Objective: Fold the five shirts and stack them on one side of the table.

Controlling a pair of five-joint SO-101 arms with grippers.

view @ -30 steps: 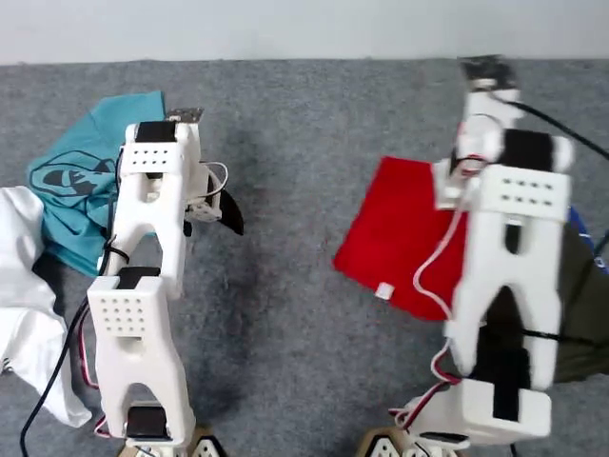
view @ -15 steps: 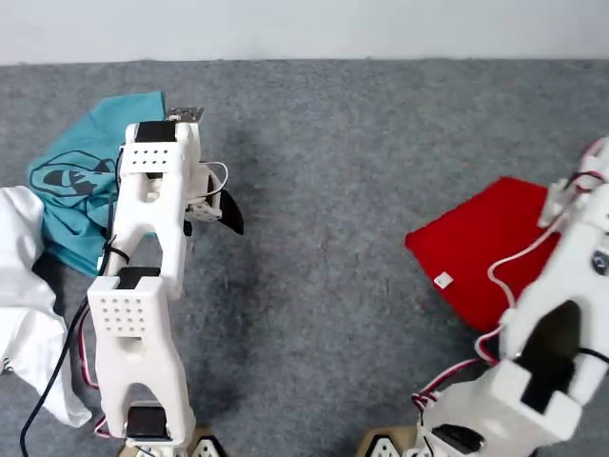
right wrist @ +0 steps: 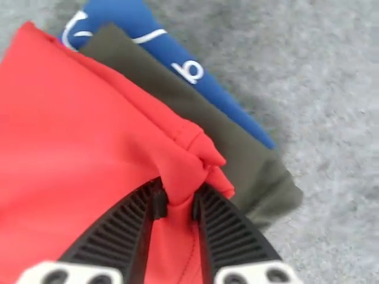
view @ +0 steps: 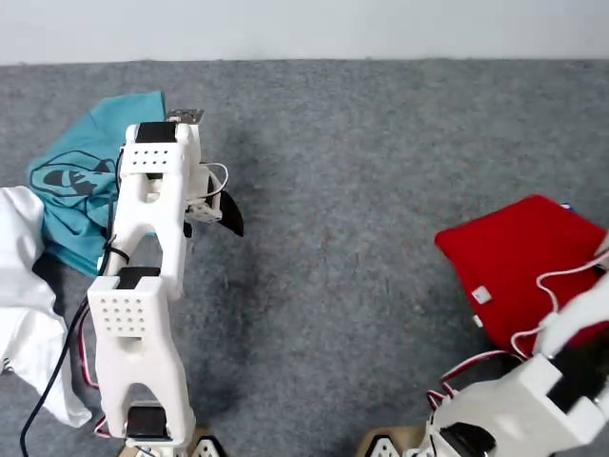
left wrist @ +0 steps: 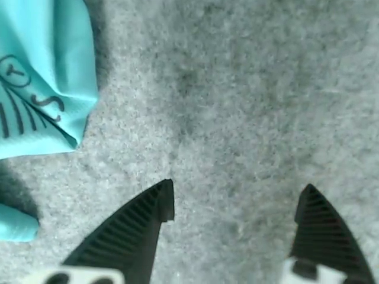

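Red shirt [right wrist: 71,148], folded: a bunched corner of its cloth is pinched between the fingers of the right gripper [right wrist: 177,198], jaws drawn in tight on the fabric, with the bulk of the shirt spreading out to one side of the fingers. Directly under that corner and just past the fingertips lies a folded olive shirt [right wrist: 237,160], touching the red one; beneath the olive one, farther out from the gripper, a folded blue shirt [right wrist: 172,53] with white print, its edge sticking out past the olive edge. In the high view the red shirt [view: 519,257] sits at the right side of the table [view: 362,190], a small white tag [view: 481,296] showing at its near edge, the right arm [view: 533,409] coming in over it from the near corner. Left gripper [left wrist: 237,189]: jaws wide apart, nothing between them, bare grey table surface under and ahead of the fingertips. Teal shirt [left wrist: 41,71], crumpled, dark print, lies off to one side of this gripper, near but not touching either finger. High view: left arm [view: 152,238] stretched out over the table's left half, left gripper [view: 224,209] at its far end, teal shirt [view: 81,171] beside the arm, white shirt [view: 24,314] crumpled nearer the arm's base, touching the teal one.
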